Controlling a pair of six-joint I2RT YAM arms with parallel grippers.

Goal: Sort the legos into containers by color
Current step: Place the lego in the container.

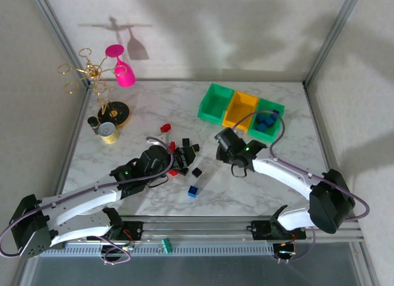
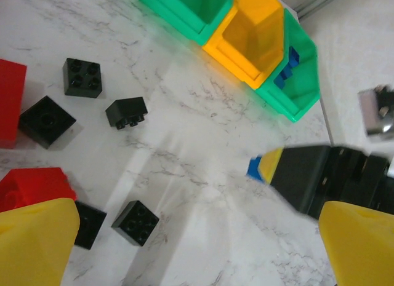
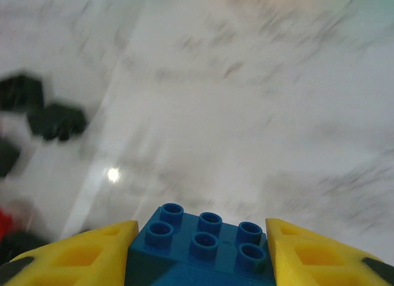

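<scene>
1. Nearest, on the rail between the two arm bases, lies one small green piece [image 1: 166, 245].
2. On the marble table [image 1: 258, 197], one loose blue lego [image 1: 193, 191] sits alone toward the near edge. One black lego [image 1: 196, 172] sits just beyond it.
3. The left jaws stand wide over the main cluster. Their two yellow fingers [image 2: 37, 243] are far apart with nothing between them.
4. The left wrist view counts five black legos [image 2: 82, 77] and two red legos [image 2: 34, 186] on the table there, none touching the fingers.
5. The right jaws are narrowed onto one held blue lego [image 3: 197, 255] with six studs on top. It is pinched between two yellow fingers [image 3: 308, 255], one on each side.
6. In the top view the right arm's wrist [image 1: 237, 150] is between the cluster and the containers. The left wrist view catches a corner of that same brick at the fingertip.
7. Beyond the cluster one far red lego [image 1: 165, 127] lies apart from the rest.
8. Three containers stand joined in a row at the far right. They are a left green bin [image 1: 215, 103], a yellow bin [image 1: 241, 109] and a right green bin [image 1: 274, 111].
9. The right green bin holds a heap of blue legos [image 1: 266, 122], too bunched to count.
10. At the far left are one round tin [image 1: 108, 132], one black disc base [image 1: 114, 112] and one gold wire rack [image 1: 92, 72]. The rack carries one pink glass [image 1: 123, 69].
</scene>
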